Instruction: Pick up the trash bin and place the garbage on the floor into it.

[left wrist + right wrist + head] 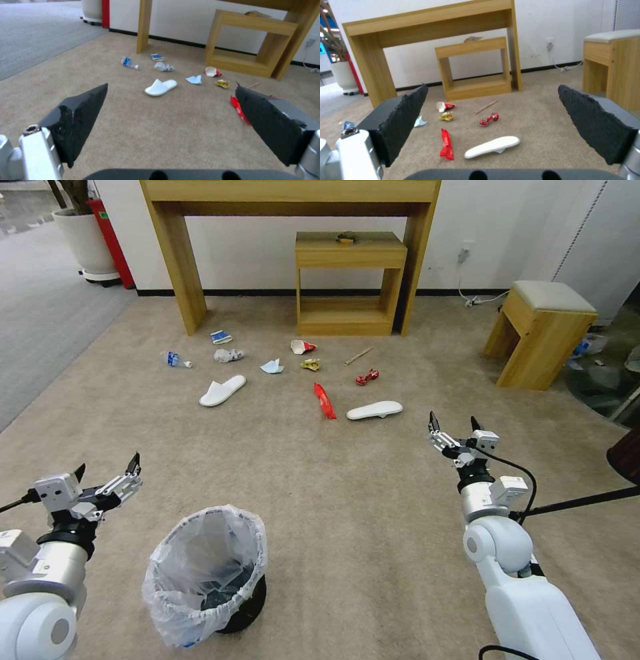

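- The trash bin (207, 573) stands on the floor (347, 480) close in front of the robot, tilted a little, its crinkled plastic liner folded over the rim and its mouth facing up.
- The left gripper (108, 473) hovers above the carpet with its fingers spread apart and nothing between them. The bin lies just beside it, toward the robot's middle and slightly nearer the body.
- The right gripper (455, 425) is also held up with its fingers apart and empty. The bin is well apart from it, across to the robot's left and back toward the base.
- So the left arm is clearly the nearer one for the bin. By my reading, picking it up is the step in hand, and it is not yet begun.
- The bin is round, so it has no long axis to line up with; the rim nearest the left gripper looks like the natural place to grip.
- The garbage lies scattered ahead of both grippers, well beyond the bin: one white slipper (222, 391) ahead of the left gripper, another slipper (375, 410) just ahead of the right gripper and inward of it.
- A red wrapper (325, 401) lies between the two slippers, its long axis running roughly away from the robot.
- Farther out sit a crushed red can (367, 377), a wooden stick (358, 356), a red-white cup (302, 347) and a plastic bottle (177, 360), all still on the carpet.
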Motion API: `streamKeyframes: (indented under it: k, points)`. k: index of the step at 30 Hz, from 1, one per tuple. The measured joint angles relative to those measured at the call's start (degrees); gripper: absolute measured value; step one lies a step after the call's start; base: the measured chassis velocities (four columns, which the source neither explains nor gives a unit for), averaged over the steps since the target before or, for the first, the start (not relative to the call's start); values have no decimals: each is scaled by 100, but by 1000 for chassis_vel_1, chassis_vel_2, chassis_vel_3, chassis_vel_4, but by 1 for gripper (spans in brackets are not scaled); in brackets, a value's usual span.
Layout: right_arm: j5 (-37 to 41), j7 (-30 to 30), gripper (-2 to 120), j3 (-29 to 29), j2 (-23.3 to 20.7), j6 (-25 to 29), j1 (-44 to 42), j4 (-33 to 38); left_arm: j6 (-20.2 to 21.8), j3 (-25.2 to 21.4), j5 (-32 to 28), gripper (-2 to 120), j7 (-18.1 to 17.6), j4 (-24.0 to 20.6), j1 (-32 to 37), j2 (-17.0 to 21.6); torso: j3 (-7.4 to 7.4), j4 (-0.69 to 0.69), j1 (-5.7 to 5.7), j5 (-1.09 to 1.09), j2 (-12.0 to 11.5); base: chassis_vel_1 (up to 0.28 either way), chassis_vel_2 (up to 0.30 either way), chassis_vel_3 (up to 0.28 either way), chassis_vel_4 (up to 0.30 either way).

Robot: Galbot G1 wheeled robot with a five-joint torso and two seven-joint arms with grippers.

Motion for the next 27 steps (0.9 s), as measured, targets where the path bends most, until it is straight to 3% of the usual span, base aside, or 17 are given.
streamKeyframes:
  k: [10,11,12,13,14,15,17,18,20,27]
  points:
    - [-14,-9,100,-13,-58,54,-50,-40,95,-2,57,100,38,18,146,166,0,0,0,0,0,0,0,0,0]
    - [-10,-10,100,-6,-77,70,-54,-66,332,37,53,100,-95,36,267,257,0,0,0,0,0,0,0,0,0]
    - [-6,-10,100,-1,-95,74,-61,-68,841,71,-308,100,-565,5,366,340,0,0,0,-1,0,0,0,0,0]
    - [0,-10,100,-1,-108,74,-68,-68,1097,90,-625,100,-891,-29,406,399,0,0,0,-2,0,0,0,0,0]
    - [0,-10,100,-1,-108,74,-68,-68,1097,90,-625,100,-891,-29,406,399,0,0,0,-2,0,0,0,0,0]
    - [12,-10,100,-2,-134,76,-69,-68,1569,102,-1205,100,-1538,-136,566,563,0,0,0,0,0,0,0,0,0]
    - [44,-9,100,2,-162,76,-54,-68,1887,41,-1643,100,-2014,-243,823,766,0,0,0,0,0,0,0,0,0]
    - [44,-9,100,2,-162,76,-54,-68,1887,41,-1643,100,-2014,-243,823,766,0,0,0,0,0,0,0,0,0]
    - [64,-7,100,6,-190,76,-55,-54,1957,98,-2017,100,-2409,-373,1092,797,0,0,0,0,0,0,0,0,0]
    - [83,-1,100,-19,-232,55,-31,-25,2004,326,-2280,100,-2847,-654,1495,688,0,0,0,0,0,0,0,0,0]
